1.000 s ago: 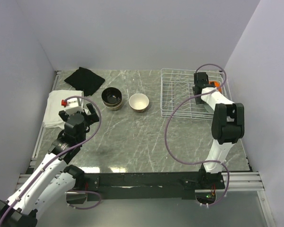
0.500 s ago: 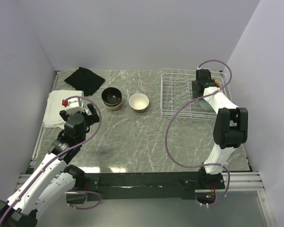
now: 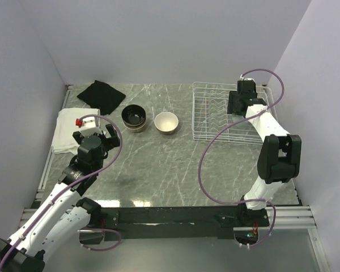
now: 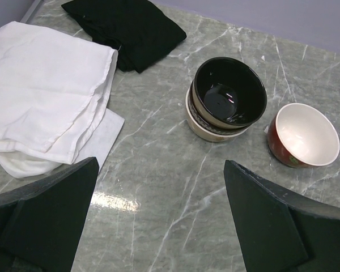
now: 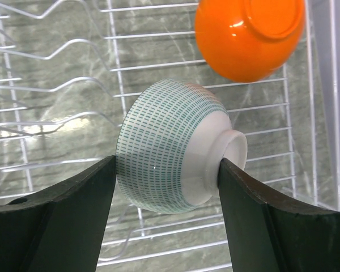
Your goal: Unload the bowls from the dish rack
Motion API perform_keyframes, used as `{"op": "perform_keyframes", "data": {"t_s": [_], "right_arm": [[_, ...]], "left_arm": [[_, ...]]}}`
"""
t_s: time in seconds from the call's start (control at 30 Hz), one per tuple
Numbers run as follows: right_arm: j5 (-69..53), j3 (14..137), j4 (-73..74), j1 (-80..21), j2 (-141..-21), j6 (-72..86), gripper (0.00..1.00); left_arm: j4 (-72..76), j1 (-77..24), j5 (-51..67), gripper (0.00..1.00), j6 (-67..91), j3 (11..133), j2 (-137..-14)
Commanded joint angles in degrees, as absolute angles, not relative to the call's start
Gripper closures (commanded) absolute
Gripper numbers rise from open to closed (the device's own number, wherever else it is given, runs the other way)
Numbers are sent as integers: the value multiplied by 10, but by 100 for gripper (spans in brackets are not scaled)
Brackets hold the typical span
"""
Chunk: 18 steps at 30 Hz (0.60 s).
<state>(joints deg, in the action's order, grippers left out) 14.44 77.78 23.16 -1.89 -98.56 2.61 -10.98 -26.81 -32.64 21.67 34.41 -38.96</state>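
R hand [image 5: 167,170] moved farther over dish rack [image 3: 194,113], gripping bowl [image 5: 164,136]

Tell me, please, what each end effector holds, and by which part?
Right end effector: the patterned bowl, clamped between rim and base. Left end effector: open, nothing held.

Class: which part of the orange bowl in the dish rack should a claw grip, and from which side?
Probably its foot ring, from above. The orange bowl lies tipped in the dish rack, base up towards the right wrist camera and mouth turned away, so the rim is hidden while the raised ring offers opposed edges.
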Motion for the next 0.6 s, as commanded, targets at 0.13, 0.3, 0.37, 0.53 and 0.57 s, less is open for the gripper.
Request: {"op": "perform_keyframes", "data": {"t_s": [0.13, 0.3, 0.37, 0.53, 0.57], "right_arm": [[98, 793, 192, -20, -919, 57, 68], [80, 794, 196, -20, -909, 60, 68], [70, 794, 200, -21, -910, 57, 68], [51, 775, 196, -24, -910, 53, 68], [51, 773, 198, -27, -910, 50, 68]], "left_arm": [[-85, -265, -299, 1, 207, 347, -395], [-83, -265, -287, 1, 208, 347, -400], [-84, -265, -287, 1, 208, 348, -402], [-86, -265, -282, 1, 207, 350, -406], [-88, -265, -281, 1, 208, 350, -408]]}}
